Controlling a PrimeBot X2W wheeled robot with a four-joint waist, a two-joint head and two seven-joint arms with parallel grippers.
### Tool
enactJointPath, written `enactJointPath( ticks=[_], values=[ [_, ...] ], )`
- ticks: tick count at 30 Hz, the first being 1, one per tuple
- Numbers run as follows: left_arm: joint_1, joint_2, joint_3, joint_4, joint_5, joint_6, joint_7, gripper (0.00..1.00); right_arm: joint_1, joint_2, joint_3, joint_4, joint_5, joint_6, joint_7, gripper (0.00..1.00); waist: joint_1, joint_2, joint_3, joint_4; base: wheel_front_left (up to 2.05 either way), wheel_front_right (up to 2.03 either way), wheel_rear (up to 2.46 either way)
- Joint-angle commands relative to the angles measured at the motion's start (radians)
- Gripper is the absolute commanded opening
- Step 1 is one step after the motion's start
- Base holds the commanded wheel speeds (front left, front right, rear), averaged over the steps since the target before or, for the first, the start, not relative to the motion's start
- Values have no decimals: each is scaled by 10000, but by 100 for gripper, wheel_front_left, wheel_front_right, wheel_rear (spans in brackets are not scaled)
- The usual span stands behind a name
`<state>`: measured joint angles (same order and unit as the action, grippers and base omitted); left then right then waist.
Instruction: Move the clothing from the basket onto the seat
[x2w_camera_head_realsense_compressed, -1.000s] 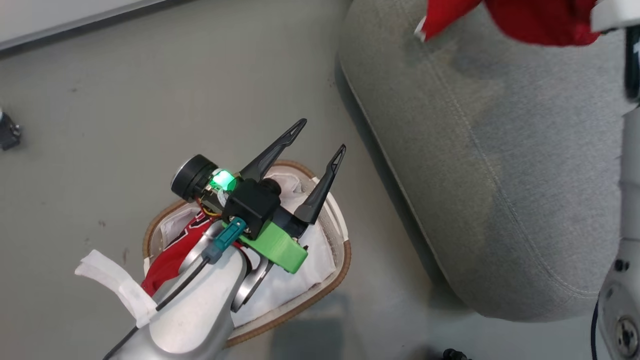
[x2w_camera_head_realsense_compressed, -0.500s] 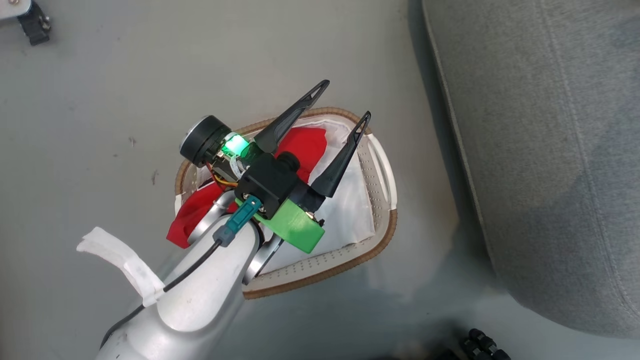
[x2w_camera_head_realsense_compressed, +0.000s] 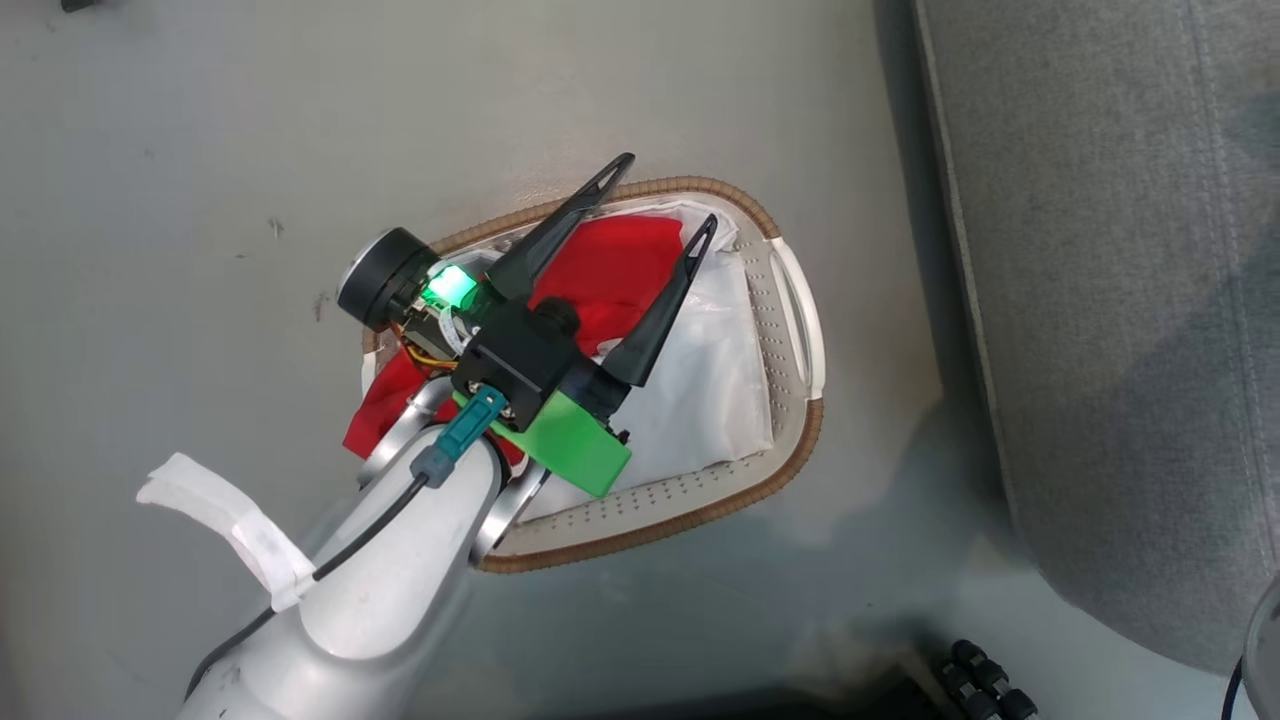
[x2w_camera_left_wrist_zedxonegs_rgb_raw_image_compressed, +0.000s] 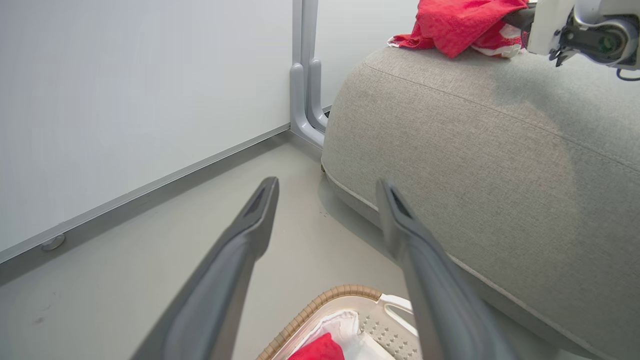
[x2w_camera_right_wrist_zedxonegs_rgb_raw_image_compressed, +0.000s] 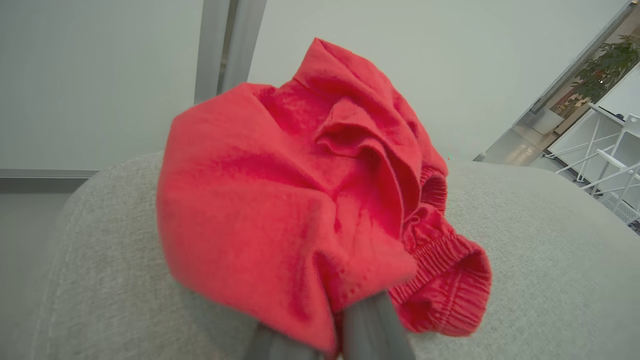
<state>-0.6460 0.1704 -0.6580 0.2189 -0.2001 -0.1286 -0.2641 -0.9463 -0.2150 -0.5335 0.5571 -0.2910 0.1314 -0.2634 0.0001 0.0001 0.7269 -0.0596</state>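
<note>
**One red piece left to fetch**

Lower the wide-open, empty left gripper (x2w_camera_head_realsense_compressed: 668, 190) straight down onto the red garment (x2w_camera_head_realsense_compressed: 610, 270) lying in the white basket (x2w_camera_head_realsense_compressed: 800, 300). Pinch red cloth only, not the thin white liner sheet (x2w_camera_head_realsense_compressed: 710, 400) beside it. Lift high over the brown rim (x2w_camera_head_realsense_compressed: 700, 184). Farther off, on the grey seat (x2w_camera_right_wrist_zedxonegs_rgb_raw_image_compressed: 525, 250): right gripper (x2w_camera_right_wrist_zedxonegs_rgb_raw_image_compressed: 332, 325) pinched shut on the other red garment (x2w_camera_right_wrist_zedxonegs_rgb_raw_image_compressed: 280, 200), maybe resting there already. No words or labels clear enough to read.
</note>
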Motion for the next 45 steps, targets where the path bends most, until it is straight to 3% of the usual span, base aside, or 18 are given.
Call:
enactJointPath(
  ticks=[1, 2, 19, 32, 45],
  values=[
    [67, 82, 59, 42, -1, -36, -4, 100, 260, 60, 1, -123, 116, -14, -21, 79, -1, -1, -133, -122, 0, 0, 0],
    [78, 90, 82, 55, 3, -36, -5, 100, 359, 120, 21, -158, 160, -14, -21, 100, -1, -1, -184, -153, 0, 0, 0],
    [1244, 0, 1880, -262, -188, 120, -4, 100, 2368, 613, 1462, -930, 1122, -14, -21, 100, -1, -1, -2155, -442, 0, 0, 0],
    [3182, -723, 3690, -23, -426, 72, -5, 100, 2891, 953, 2977, -877, 1587, -14, -20, 100, -1, -1, -4575, 154, 0, 0, 0],
    [5117, -1107, 5791, -326, -691, -3, -3, 100, 4472, 1631, 4585, -892, 2915, -14, -20, 100, -1, -1, -5721, 802, 0, 0, 0]
  ],
)
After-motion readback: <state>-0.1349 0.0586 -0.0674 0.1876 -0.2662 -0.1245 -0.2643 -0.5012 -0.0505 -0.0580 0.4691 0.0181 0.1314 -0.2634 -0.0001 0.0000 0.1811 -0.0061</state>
